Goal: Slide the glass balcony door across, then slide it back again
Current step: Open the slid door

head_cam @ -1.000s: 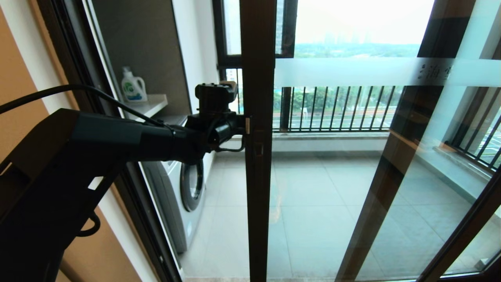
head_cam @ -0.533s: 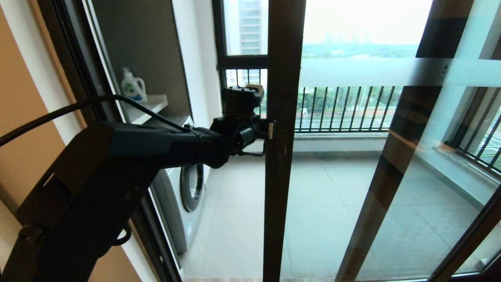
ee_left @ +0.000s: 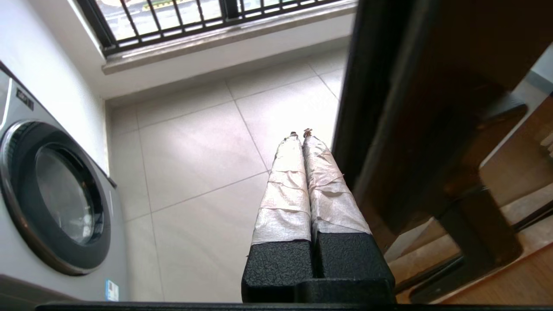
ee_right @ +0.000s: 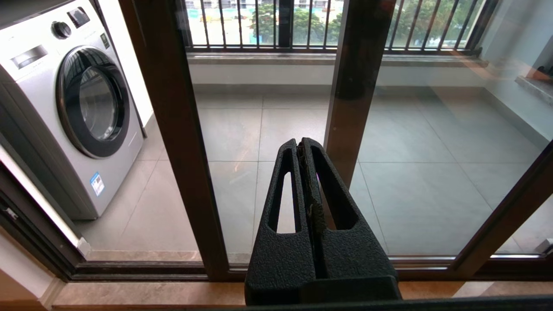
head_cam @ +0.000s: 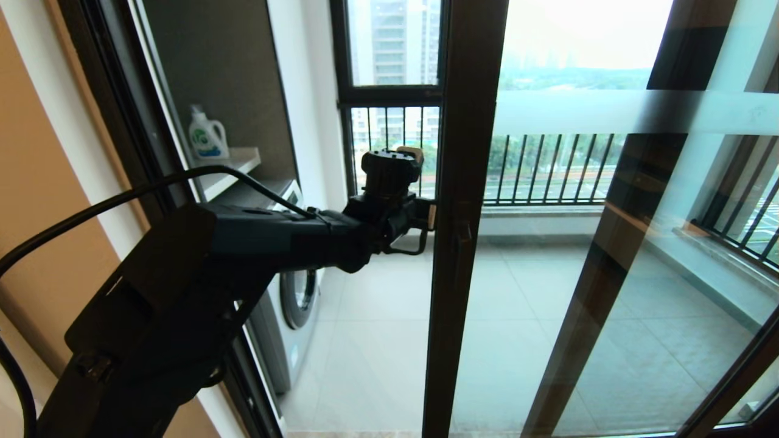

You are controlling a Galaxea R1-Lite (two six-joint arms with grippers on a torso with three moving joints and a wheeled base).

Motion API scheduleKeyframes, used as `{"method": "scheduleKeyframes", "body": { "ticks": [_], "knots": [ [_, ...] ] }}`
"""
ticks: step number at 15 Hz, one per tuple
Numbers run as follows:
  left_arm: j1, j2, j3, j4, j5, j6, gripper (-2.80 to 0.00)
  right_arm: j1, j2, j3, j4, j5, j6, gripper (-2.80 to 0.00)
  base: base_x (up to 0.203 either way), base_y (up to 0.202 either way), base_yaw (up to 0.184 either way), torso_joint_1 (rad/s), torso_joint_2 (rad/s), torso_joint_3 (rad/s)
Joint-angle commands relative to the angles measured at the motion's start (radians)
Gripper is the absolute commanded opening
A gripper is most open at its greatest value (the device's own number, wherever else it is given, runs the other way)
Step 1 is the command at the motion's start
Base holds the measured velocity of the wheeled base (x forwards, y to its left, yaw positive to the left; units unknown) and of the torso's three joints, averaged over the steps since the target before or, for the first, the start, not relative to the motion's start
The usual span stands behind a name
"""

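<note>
From the head camera, the left gripper (head_cam: 429, 214) reaches out level and presses its tip against the left edge of the glass balcony door (head_cam: 465, 182), whose dark brown frame stands upright near the middle of the opening, with a washing machine (head_cam: 291, 286) and a detergent bottle (head_cam: 207, 134) on a shelf off to the left. In the left wrist camera the tape-wrapped fingers (ee_left: 287, 181) are pressed together holding nothing, lying just beside the door frame (ee_left: 389, 129) above the tiled floor (ee_left: 194, 151). The right wrist camera shows the right gripper (ee_right: 304, 149) closed and empty, held back from the door (ee_right: 177, 129).
</note>
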Motion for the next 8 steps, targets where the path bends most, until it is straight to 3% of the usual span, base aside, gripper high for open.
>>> {"method": "scheduleKeyframes", "body": {
  "ticks": [1, 5, 8],
  "knots": [
    [0.013, -0.071, 0.07, -0.008, 0.005, -0.005, -2.8, 0.0, 0.001, 0.0, 0.0, 0.001, -0.001, -2.8, 0.0, 0.0, 0.0, 0.0, 0.0, 0.0],
    [0.066, -0.3, 0.326, -0.023, 0.003, -0.079, -2.8, 0.0, 0.001, 0.0, 0.0, 0.001, -0.001, -2.8, 0.0, 0.0, 0.0, 0.0, 0.0, 0.0],
    [0.106, -0.515, 0.662, -0.089, 0.001, -0.108, -2.8, 0.0, 0.001, 0.0, 0.0, 0.001, -0.002, -2.8, 0.0, 0.0, 0.0, 0.0, 0.0, 0.0]
  ]
}}
